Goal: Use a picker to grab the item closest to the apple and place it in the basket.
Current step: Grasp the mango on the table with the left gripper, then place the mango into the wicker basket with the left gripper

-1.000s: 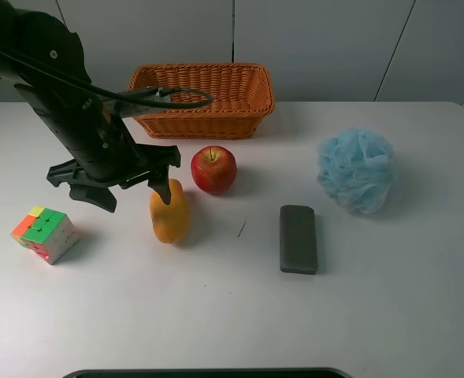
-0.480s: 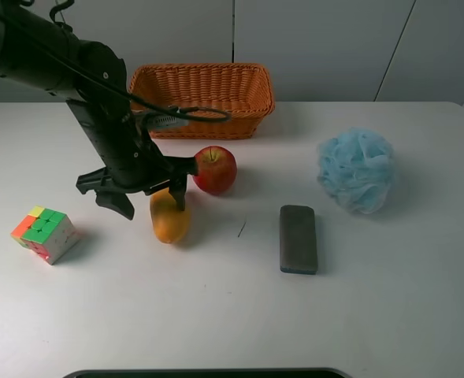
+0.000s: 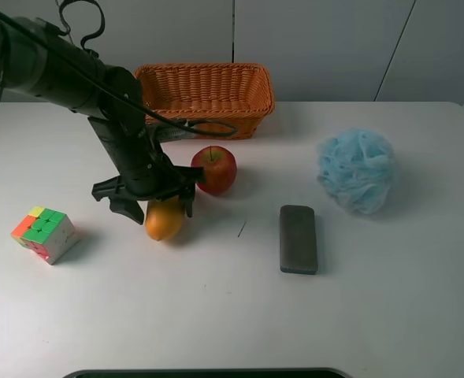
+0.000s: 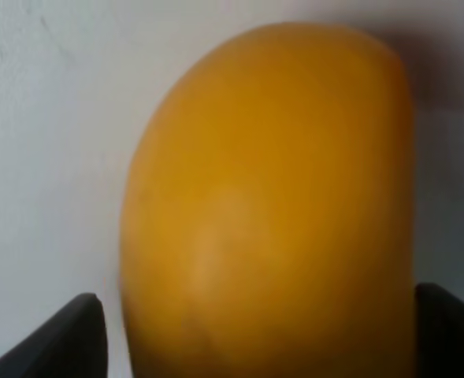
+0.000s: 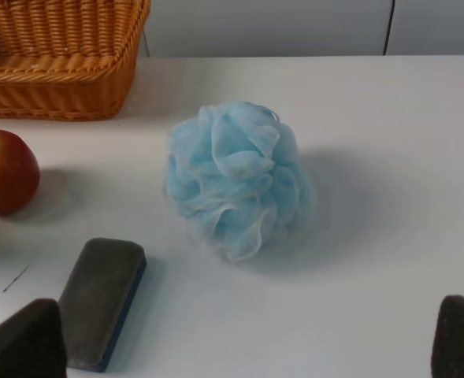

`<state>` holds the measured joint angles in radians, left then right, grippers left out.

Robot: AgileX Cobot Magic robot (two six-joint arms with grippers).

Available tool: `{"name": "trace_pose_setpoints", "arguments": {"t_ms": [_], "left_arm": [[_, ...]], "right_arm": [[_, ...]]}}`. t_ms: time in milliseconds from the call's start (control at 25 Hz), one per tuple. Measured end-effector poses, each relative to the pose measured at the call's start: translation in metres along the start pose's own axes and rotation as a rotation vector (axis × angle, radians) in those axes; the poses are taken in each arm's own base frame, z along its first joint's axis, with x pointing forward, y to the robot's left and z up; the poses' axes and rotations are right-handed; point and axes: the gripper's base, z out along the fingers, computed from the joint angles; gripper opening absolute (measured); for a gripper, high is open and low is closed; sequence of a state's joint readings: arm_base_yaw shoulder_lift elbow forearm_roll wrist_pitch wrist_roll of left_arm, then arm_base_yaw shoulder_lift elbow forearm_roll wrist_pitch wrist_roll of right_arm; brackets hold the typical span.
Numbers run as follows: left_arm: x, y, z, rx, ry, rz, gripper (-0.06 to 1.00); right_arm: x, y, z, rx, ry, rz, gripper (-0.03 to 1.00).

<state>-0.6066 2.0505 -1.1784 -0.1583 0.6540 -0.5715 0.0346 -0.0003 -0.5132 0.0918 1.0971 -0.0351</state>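
A red apple [image 3: 213, 168] sits on the white table in front of the orange wicker basket [image 3: 263, 88]. A yellow-orange mango [image 3: 162, 222] lies just left of and in front of the apple. My left gripper [image 3: 157, 206] is low over the mango, open, with one finger on each side of it. In the left wrist view the mango [image 4: 271, 213] fills the frame between the two black fingertips [image 4: 58, 339]. My right gripper [image 5: 239, 346] is open and empty. It faces the light blue bath pouf, out of the exterior view.
A colourful puzzle cube [image 3: 45, 233] lies at the left. A dark grey eraser block [image 3: 298, 238] lies right of the mango. A light blue bath pouf [image 3: 356, 169] sits at the right; it also shows in the right wrist view [image 5: 235, 177] next to the block [image 5: 102, 299].
My left gripper has moved right and come down over the mango, so its fingers now straddle it. The other objects have not moved.
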Motion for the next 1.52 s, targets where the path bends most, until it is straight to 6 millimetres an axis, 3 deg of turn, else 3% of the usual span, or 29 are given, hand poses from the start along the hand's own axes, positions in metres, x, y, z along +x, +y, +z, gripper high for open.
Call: {"name": "trace_pose_setpoints", "arguments": {"t_ms": [280,400,880,1400,1520], "left_arm": [[-0.002,0.001,0.003,-0.011,-0.019,0.026,0.71],[-0.003,0.001,0.003,-0.013,-0.023,0.032,0.59],[-0.003,0.000,-0.003,-0.004,-0.037,0.035,0.59],[0.008,-0.004,-0.116,0.102,-0.186,0.081,0.59],[0.002,-0.005,-0.141,0.074,-0.198,0.109,0.59]], "right_arm": [[0.000,0.000,0.000,0.000,0.000,0.000,0.70],[0.000,0.000,0.000,0.000,0.000,0.000,0.70],[0.000,0.000,0.000,0.000,0.000,0.002,0.70],[0.000,0.000,0.000,0.000,0.000,0.002,0.70],[0.000,0.000,0.000,0.000,0.000,0.002,0.70]]}}
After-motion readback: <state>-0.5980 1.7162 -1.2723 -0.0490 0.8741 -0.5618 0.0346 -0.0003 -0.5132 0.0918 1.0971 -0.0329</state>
